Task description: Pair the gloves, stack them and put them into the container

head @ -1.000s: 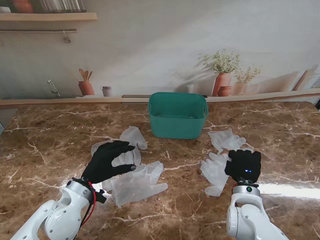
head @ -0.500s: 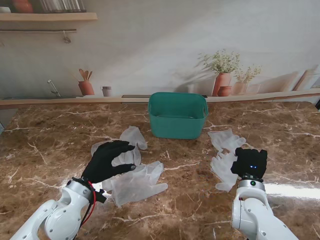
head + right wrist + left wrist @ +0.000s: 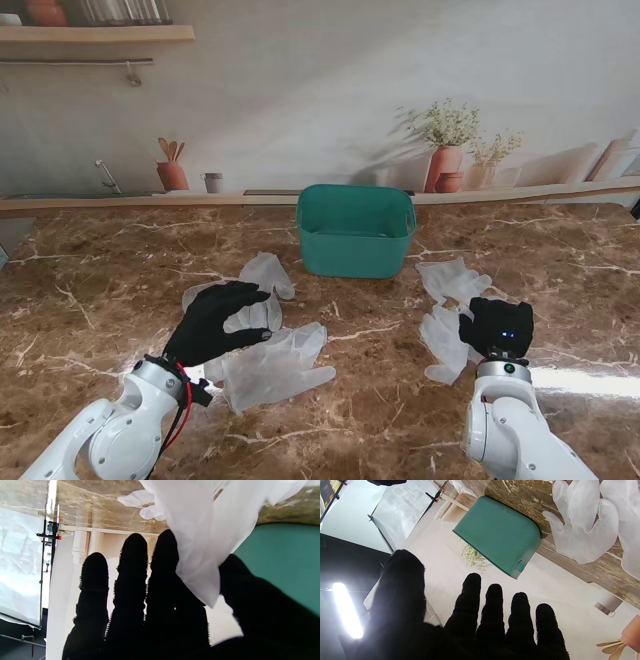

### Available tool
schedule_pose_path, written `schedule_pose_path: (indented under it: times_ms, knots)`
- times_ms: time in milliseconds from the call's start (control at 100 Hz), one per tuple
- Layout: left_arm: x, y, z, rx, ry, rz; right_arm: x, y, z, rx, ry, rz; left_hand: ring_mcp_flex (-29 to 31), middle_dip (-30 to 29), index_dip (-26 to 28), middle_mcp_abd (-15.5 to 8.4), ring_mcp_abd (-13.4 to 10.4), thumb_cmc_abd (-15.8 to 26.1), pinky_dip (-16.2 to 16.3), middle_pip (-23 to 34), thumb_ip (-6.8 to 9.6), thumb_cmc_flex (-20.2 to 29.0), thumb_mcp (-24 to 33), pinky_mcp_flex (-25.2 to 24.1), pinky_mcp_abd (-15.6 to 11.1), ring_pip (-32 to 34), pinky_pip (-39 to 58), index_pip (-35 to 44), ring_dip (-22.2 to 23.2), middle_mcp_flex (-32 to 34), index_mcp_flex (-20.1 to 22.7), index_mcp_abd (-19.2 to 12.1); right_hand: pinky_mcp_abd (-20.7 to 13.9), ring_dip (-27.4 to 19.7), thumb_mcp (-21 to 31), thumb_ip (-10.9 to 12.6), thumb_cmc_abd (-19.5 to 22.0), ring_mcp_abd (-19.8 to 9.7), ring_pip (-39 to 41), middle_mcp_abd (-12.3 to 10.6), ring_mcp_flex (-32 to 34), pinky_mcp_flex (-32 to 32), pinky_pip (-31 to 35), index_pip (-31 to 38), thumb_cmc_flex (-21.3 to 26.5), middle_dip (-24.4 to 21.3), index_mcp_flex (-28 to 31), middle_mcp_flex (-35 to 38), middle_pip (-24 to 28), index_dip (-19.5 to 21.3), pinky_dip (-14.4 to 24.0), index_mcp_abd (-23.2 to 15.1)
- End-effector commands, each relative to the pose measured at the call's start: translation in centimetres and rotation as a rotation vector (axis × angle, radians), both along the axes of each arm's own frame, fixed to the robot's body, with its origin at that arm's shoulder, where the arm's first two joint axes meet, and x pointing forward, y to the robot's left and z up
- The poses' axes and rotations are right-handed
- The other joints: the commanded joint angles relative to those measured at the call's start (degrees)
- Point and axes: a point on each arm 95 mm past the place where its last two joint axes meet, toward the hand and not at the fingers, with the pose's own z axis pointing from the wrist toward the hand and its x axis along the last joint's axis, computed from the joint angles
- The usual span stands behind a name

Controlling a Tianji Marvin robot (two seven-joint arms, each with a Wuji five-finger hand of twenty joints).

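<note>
A teal container (image 3: 355, 232) stands at the middle of the marble table (image 3: 90, 290). On my left lie translucent white gloves: one farther out (image 3: 266, 272) and one nearer to me (image 3: 275, 365). My left hand (image 3: 214, 322) hovers over them, fingers (image 3: 492, 605) spread and holding nothing; the container (image 3: 497, 533) and a glove (image 3: 585, 530) show past its fingers. On my right, one glove (image 3: 452, 278) lies flat. My right hand (image 3: 497, 327) pinches a second glove (image 3: 443, 342), its edge caught between thumb and forefinger (image 3: 200, 542).
A wooden ledge (image 3: 120, 204) runs along the table's far edge, in front of a printed kitchen backdrop. Bare marble stretches between the two glove groups and in front of the container. A bright light glare (image 3: 580, 378) lies at my right.
My right hand has shifted a little to the right and farther from me, dragging its glove along. The left hand and its gloves have not moved.
</note>
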Motion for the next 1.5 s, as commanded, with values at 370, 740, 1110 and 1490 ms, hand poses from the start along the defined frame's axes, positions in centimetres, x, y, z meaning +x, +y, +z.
schedule_pose_path:
  times_ms: [370, 740, 1110, 1490]
  knots:
    - [-0.2, 0.0, -0.2, -0.011, 0.005, 0.008, 0.3, -1.0, 1.4, 0.126, -0.034, -0.029, -2.76, -0.88, -0.72, -0.57, -2.78, 3.83, -0.94, -1.66, 1.57, 0.68, -2.12, -0.26, -3.07, -1.48, -3.32, 0.33, -0.61, -1.73, -0.76, -1.01, 0.09, -0.46, -3.27, 0.20, 5.67, 1.93, -3.16, 2.45, -6.22, -5.53, -1.53, -4.83, 4.34, -3.36, -2.61, -5.60, -2.19, 2.51, 1.39, 4.12]
    - [0.1, 0.1, 0.0, -0.008, 0.002, 0.011, 1.2, -1.0, 4.3, 0.042, -0.168, 0.054, -2.71, -0.88, -0.69, -0.47, -2.65, 3.57, -0.42, -1.62, 1.59, 1.02, -2.10, -0.17, -2.87, -1.48, -3.72, 0.41, -0.58, -1.64, -0.57, -1.00, 0.47, 0.55, -0.36, -1.39, -4.85, 0.03, 1.29, 0.69, -1.85, -1.33, 2.72, 6.18, 10.48, 3.29, -3.27, -1.91, 1.03, 9.74, 2.06, -1.67]
    - [0.9, -0.1, 0.9, -0.034, -0.007, 0.004, 1.6, 2.4, 10.6, 0.120, -0.340, 0.424, -1.68, -0.64, -0.58, -0.38, -2.29, 3.16, 1.01, -1.13, 1.79, 4.45, -0.71, 0.30, -2.59, -0.90, -1.64, 0.67, -0.35, -0.73, -0.04, -0.99, -0.18, 0.37, -1.53, -1.46, -2.99, -0.81, 0.93, -0.41, -2.39, -1.57, 2.56, 5.32, 9.94, 3.25, -3.97, -2.93, 0.77, 11.13, 1.94, -4.00]
    - [0.8, -1.0, 1.8, -0.002, -0.055, -0.102, 1.1, 7.9, 11.3, 0.341, -0.356, 0.606, 0.22, 0.20, 0.92, 0.18, 1.24, -7.94, 4.30, 0.23, -0.81, -5.44, 23.78, -1.05, 0.67, 0.81, 4.54, 3.40, 1.44, 2.00, 0.98, -2.69, 0.55, 0.69, -0.69, -1.59, -3.34, -0.23, 1.32, 0.15, -1.29, -0.87, 3.21, 5.10, 9.23, 2.79, -3.37, -2.01, 0.78, 11.27, 2.34, -3.30]
